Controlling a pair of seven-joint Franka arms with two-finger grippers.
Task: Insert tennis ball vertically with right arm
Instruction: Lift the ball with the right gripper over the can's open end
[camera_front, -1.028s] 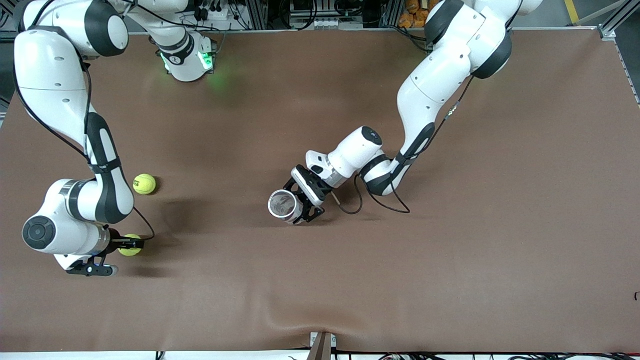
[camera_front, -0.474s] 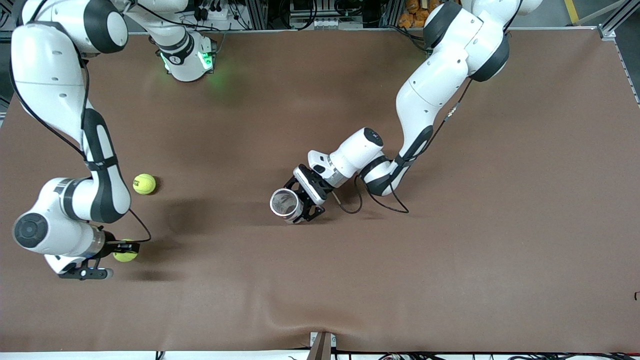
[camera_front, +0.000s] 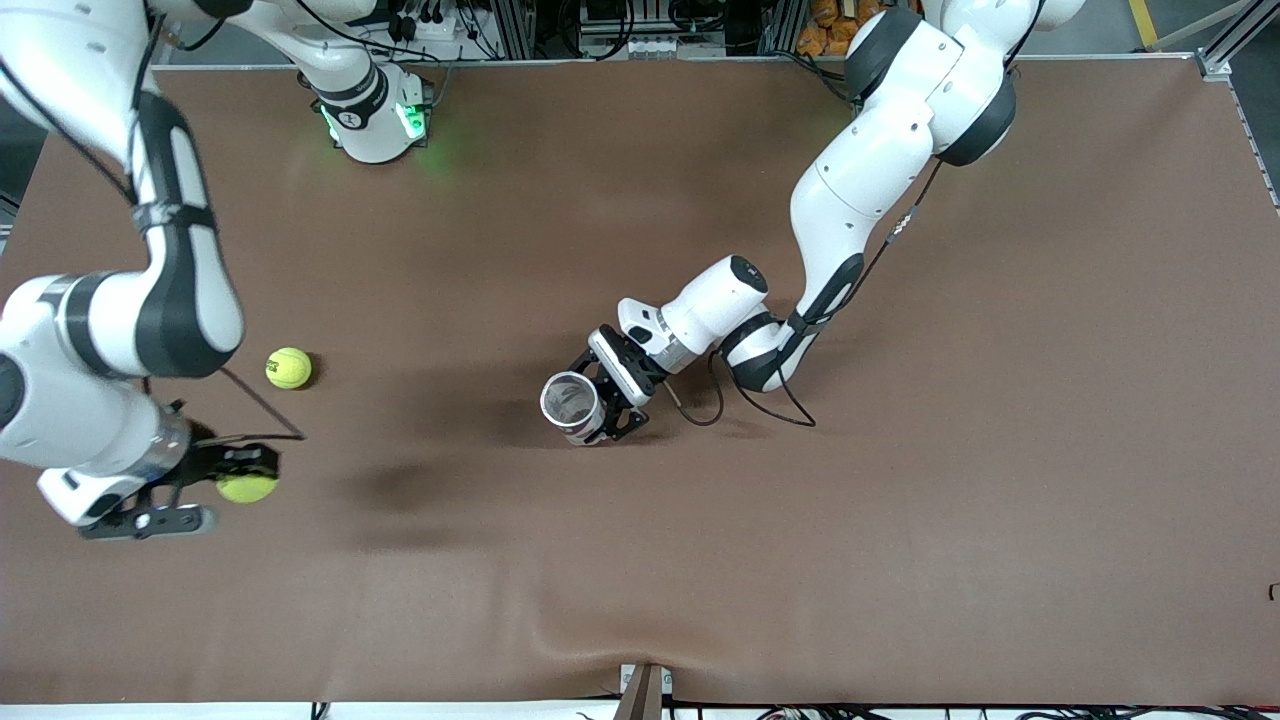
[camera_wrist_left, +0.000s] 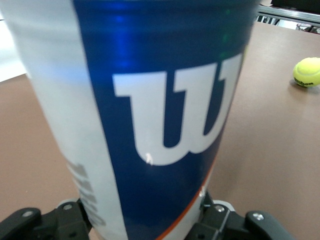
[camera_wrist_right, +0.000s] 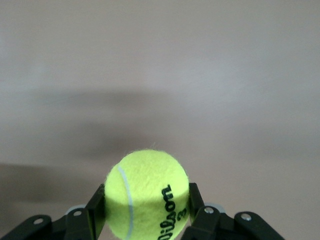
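One empty can (camera_front: 570, 405), upright

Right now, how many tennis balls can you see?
2. One tennis ball is gripped in the right gripper, raised over the right arm's end of the table. The second ball lies loose on the table nearby. The can holds no others.

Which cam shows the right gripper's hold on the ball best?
Right wrist view: tennis ball at the bottom of the frame, right gripper shut on it. Front view shows it small. Left wrist view shows the can and the loose ball.
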